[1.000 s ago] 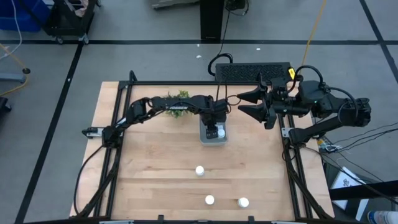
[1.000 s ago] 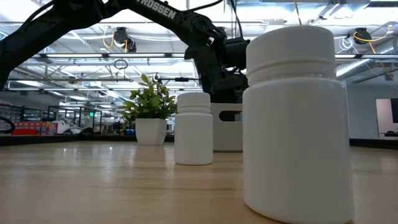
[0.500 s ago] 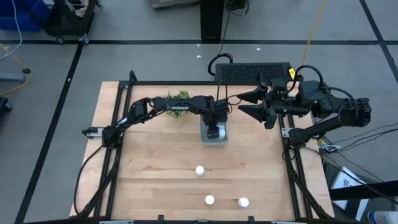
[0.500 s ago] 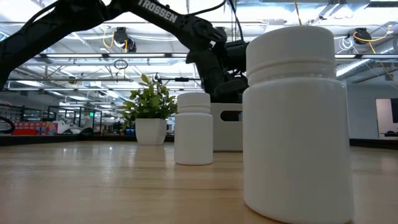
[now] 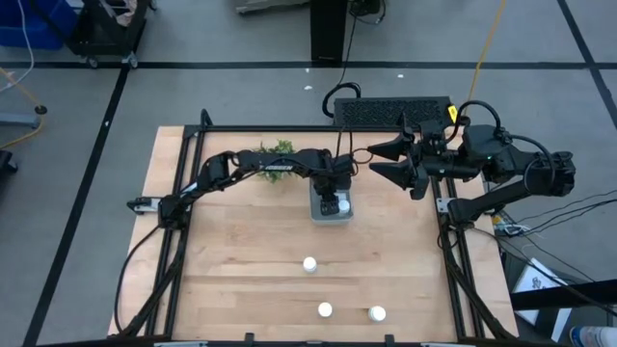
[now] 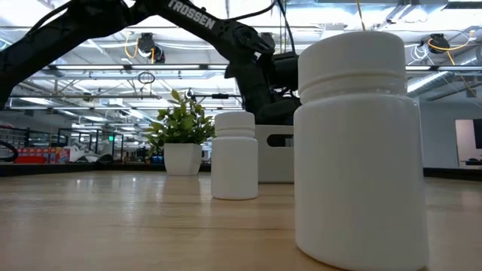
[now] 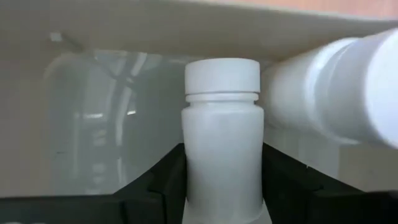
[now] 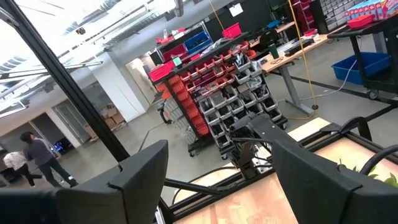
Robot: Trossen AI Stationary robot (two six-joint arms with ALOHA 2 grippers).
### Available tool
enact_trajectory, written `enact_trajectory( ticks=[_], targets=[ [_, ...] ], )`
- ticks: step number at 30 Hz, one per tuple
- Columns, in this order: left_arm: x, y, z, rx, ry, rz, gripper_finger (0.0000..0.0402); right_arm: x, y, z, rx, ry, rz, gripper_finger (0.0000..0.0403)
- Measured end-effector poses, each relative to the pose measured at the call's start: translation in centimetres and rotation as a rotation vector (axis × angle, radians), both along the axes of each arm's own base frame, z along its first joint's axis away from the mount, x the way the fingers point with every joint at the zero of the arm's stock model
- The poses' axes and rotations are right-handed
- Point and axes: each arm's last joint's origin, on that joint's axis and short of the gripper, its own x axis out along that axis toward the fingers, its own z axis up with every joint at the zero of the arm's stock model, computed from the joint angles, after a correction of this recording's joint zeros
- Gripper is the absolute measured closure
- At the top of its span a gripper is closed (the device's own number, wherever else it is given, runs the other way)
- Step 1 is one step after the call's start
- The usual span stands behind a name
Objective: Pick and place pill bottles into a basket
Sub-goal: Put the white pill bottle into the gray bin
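Three small white round pill bottles are left standing out on the wooden bench [image 5: 241,260], one [image 5: 309,264] near the middle and two more [image 5: 325,309] [image 5: 377,313] by the near edge, all well apart from the left jaws [image 5: 331,200]. Those jaws are seen down inside the small translucent pale blue-grey rectangular plastic basket [image 5: 316,214], closed snugly on a sideways white pill bottle [image 7: 222,143] that is gripped on both sides and not yet released. Just beside the jaws, a second white bottle [image 7: 336,99] is seen standing upright by the basket wall. So one is judged delivered, one is mid-placement, and three remain to be fetched. The right jaws [image 5: 390,162] are held spread wide and empty, above the bench's far right, well apart from every bottle.
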Motion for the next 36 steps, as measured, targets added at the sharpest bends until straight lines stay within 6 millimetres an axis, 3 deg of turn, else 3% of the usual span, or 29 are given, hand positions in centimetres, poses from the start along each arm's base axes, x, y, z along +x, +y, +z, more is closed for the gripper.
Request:
enact_trajectory(
  ticks=[5,11,21,29,36],
  targets=[
    [-0.6,0.6,1.7,0.018,-0.018,0.019,0.0233,0.0,0.0,0.0,-0.002,0.000,0.000,0.0122],
    [-1.1,0.7,4.3,0.041,-0.064,0.026,0.0202,0.0,0.0,0.0,-0.001,0.000,-0.001,0.0122],
    [-3.3,0.7,10.3,0.098,-0.141,0.073,0.0226,0.0,-0.1,-1.0,0.030,0.097,-0.005,0.0122],
    [-5.0,0.1,14.7,0.095,-0.244,0.108,0.0214,-0.6,-0.8,-4.0,0.178,0.396,-0.062,0.0122],
    [-6.3,-1.9,17.9,0.090,-0.321,0.089,0.0218,0.9,-0.5,-8.0,0.264,0.475,0.006,0.0122]
  ],
)
